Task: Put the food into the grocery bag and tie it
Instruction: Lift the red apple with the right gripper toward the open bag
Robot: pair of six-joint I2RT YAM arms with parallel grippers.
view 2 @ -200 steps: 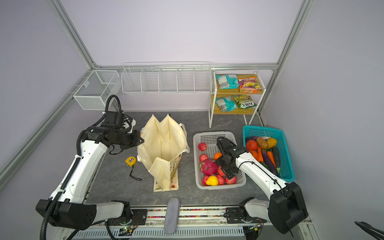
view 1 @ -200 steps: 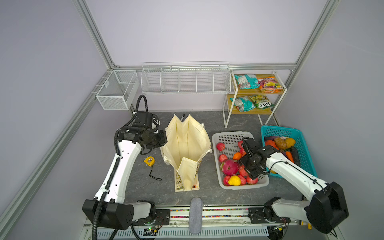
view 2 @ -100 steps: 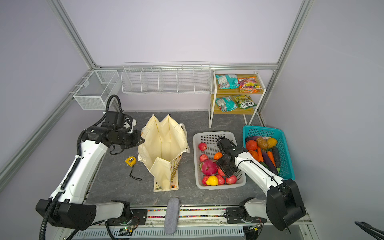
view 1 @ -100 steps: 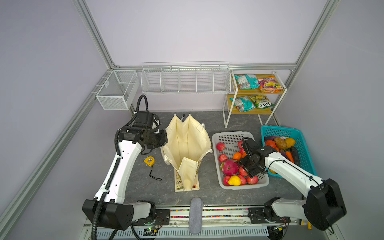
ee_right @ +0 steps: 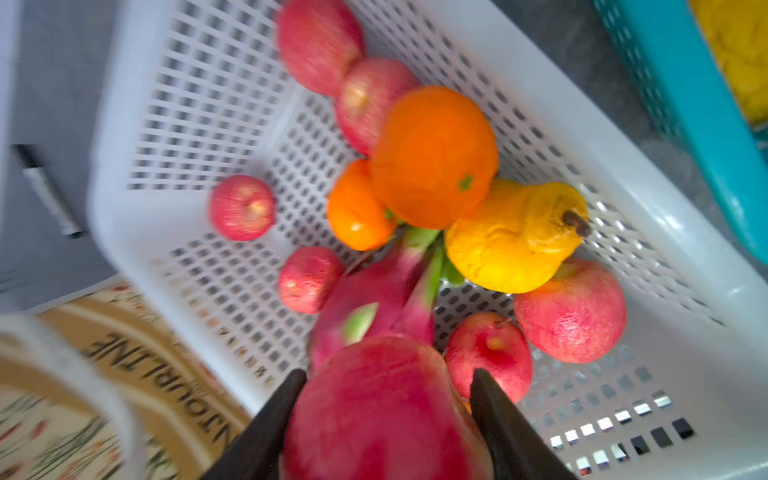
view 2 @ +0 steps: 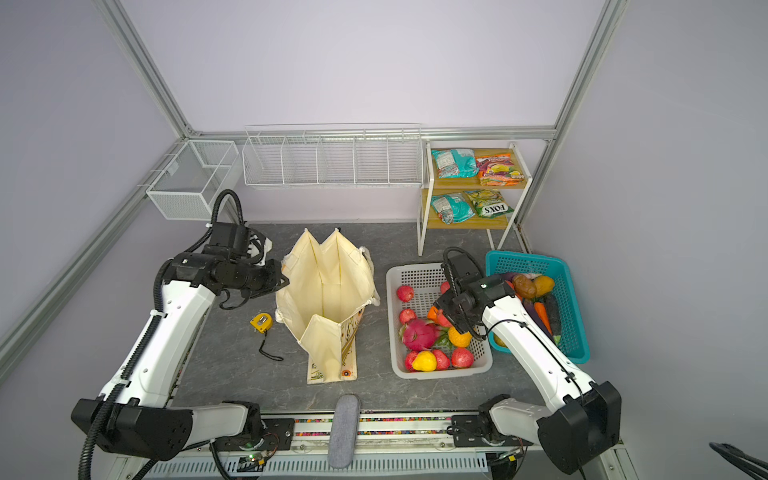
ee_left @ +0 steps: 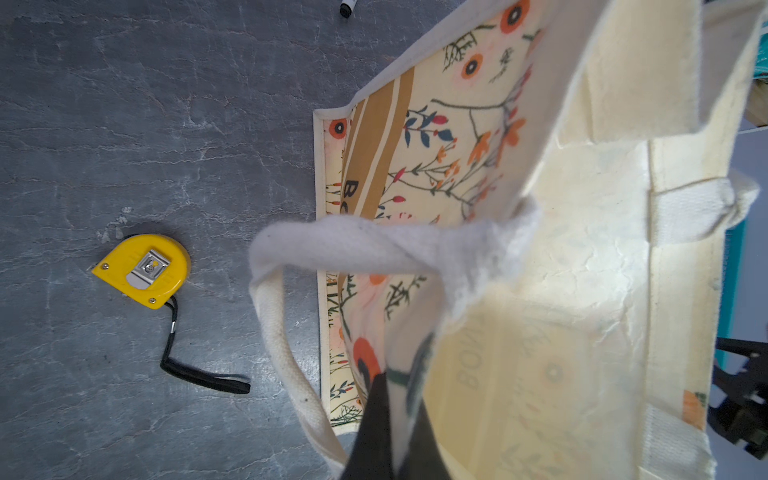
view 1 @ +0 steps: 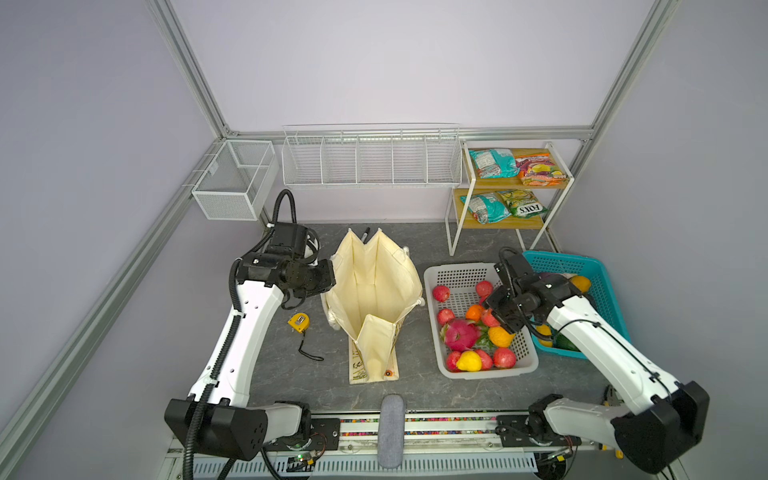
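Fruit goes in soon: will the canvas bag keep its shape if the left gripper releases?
Probably it sags: the grocery bag is soft cloth, its end walls folded inward. It likely stays upright: the left gripper pinches only one rim.

Off mounting rail: left arm, right arm, white link shells, black joint housings. Black corrugated conduit up left arm from rail. Thin black wire along right arm. On right gripper, black tapered fingers.

Left arm stretches forward with jaws pinched shut; right arm bends inward, jaws clamped partway.
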